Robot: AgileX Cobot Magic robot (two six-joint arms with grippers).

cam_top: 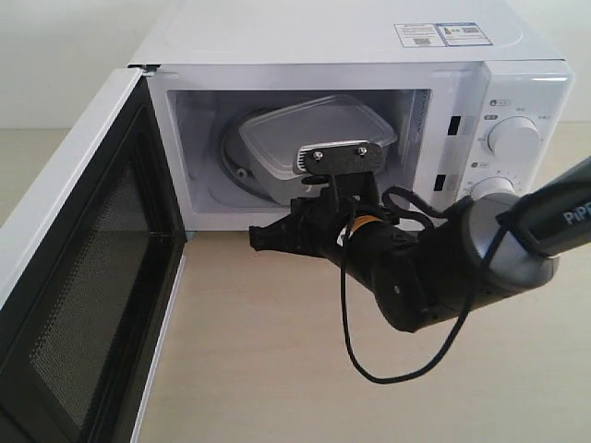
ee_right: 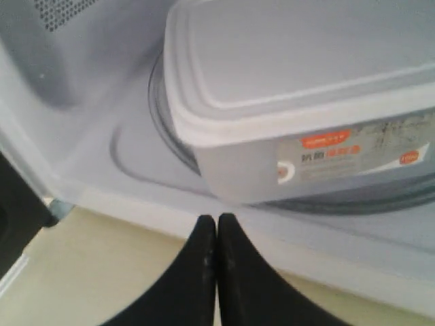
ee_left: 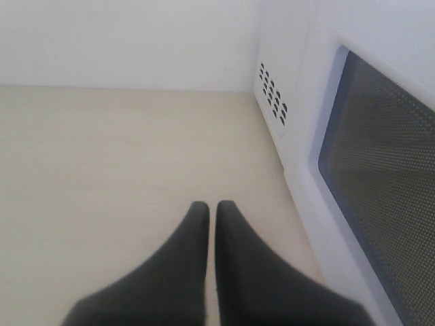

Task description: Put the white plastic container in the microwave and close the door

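Observation:
The white plastic container (cam_top: pixel 314 129) lies with its lid on, on the glass turntable (ee_right: pixel 160 119) inside the microwave (cam_top: pixel 323 37). In the right wrist view the container (ee_right: pixel 299 75) shows an orange label on its side. The door (cam_top: pixel 83 268) is swung wide open to the left, black mesh inner face showing. My right gripper (cam_top: pixel 258 240) (ee_right: pixel 217 219) is shut and empty, just outside the cavity's front sill, apart from the container. My left gripper (ee_left: pixel 212 206) is shut and empty over the table, beside the door's outer window (ee_left: pixel 380 170).
Two round dials (cam_top: pixel 514 138) sit on the microwave's right panel. A black cable (cam_top: pixel 369 369) hangs in a loop from the right arm over the pale wooden tabletop (cam_top: pixel 268 369). Vent holes (ee_left: pixel 273 95) mark the microwave's side wall. A white wall stands behind.

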